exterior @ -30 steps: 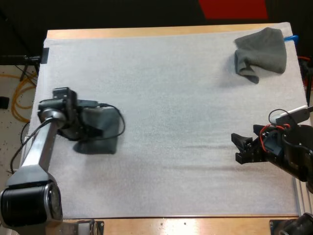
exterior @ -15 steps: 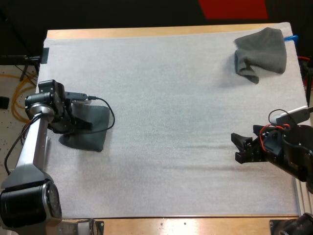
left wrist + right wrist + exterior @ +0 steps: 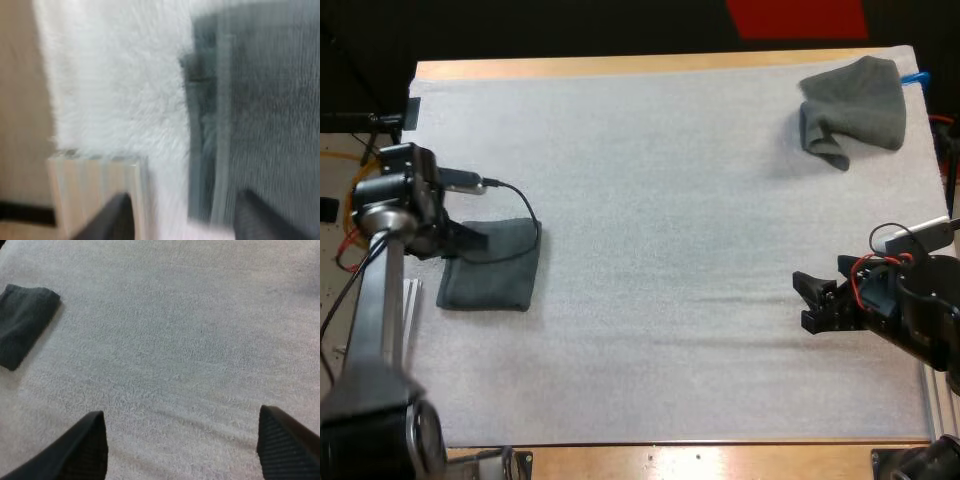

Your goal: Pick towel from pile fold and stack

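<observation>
A robotics lab — two robot arms (image 3: 380,300) at a wooden table (image 3: 720,462) with a white mat (image 3: 670,250).

The mat (image 3: 660,200) covers most of the table (image 3: 620,66). The folded towel (image 3: 495,285) lies on the mat's left side, close to its left edge. The crumpled towel (image 3: 855,105) sits on the mat's far right corner, well apart from the folded one. The left gripper (image 3: 460,240) hangs over the folded towel's far left corner. The right gripper (image 3: 806,303) is over bare mat at the right side, nearer than the crumpled towel.

Left hand (image 3: 185,210), fingers (image 3: 117,222) apart, at folded towel (image 3: 265,125) edge on mat (image 3: 115,85).
</observation>
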Tool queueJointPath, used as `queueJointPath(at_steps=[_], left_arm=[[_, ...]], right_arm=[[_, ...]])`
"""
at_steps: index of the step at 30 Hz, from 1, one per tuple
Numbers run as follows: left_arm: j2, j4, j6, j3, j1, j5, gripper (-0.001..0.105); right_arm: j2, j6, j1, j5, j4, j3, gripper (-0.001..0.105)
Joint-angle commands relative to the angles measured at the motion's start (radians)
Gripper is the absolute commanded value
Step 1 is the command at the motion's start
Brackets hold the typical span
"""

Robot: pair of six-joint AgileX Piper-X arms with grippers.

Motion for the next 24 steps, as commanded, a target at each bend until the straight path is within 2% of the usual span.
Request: queueJointPath(at_steps=[1, 4, 6, 9, 12, 19, 24], left_arm=[[-0.044, 0.011, -0.021, -0.009, -0.004, 0.015, 0.045], [-0.153, 0.011, -0.029, -0.009, -0.004, 0.127, 0.045], [-0.239, 0.008, -0.053, -0.009, -0.008, 0.251, 0.045], [-0.347, 0.006, -0.068, -0.009, -0.014, 0.389, 0.045], [-0.442, 0.000, -0.070, -0.009, -0.030, 0.460, 0.045], [-0.597, -0.037, -0.104, -0.009, -0.137, 0.464, 0.045], [-0.652, -0.037, -0.104, -0.009, -0.212, 0.462, 0.045]], right_arm=[[-0.010, -0.001, 0.003, 0.007, 0.002, -0.005, 0.062], [-0.010, -0.001, 0.003, 0.007, 0.002, -0.005, 0.062], [-0.010, -0.001, 0.003, 0.007, 0.002, -0.005, 0.062], [-0.010, -0.003, 0.001, 0.007, 0.002, -0.005, 0.062], [-0.006, -0.005, -0.001, 0.007, -0.004, -0.005, 0.062], [0.042, -0.027, -0.027, 0.056, -0.006, -0.008, 0.062], [0.102, -0.081, -0.173, 0.056, -0.006, -0.008, 0.062]])
